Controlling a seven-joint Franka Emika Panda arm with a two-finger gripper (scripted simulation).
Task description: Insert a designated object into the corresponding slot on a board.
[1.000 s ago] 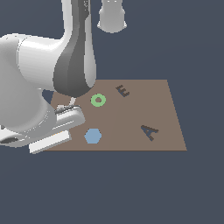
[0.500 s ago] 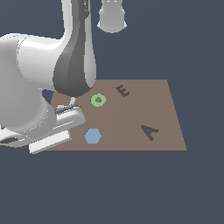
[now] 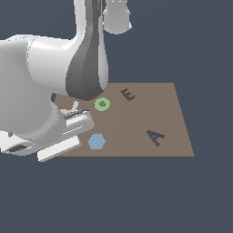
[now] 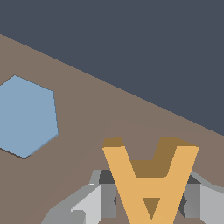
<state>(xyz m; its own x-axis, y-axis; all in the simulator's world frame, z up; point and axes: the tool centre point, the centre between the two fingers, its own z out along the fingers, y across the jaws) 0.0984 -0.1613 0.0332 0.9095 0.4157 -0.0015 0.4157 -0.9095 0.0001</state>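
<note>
End effector (image 4: 151, 205) has its fingers closed on the flat orange-yellow letter "A" block (image 4: 151, 183), just beside the blue hexagon piece (image 4: 27, 116) on the brown rectangular board (image 3: 173, 109), so next comes the carry to the dark A-shaped recess (image 3: 155, 136), well apart from that hexagon.

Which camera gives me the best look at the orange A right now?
The wrist view: the orange A fills the lower frame, sitting between the gripper fingers, with the blue hexagon beside it on the board. In the exterior view the arm hides the A; only the empty A slot shows.
</note>
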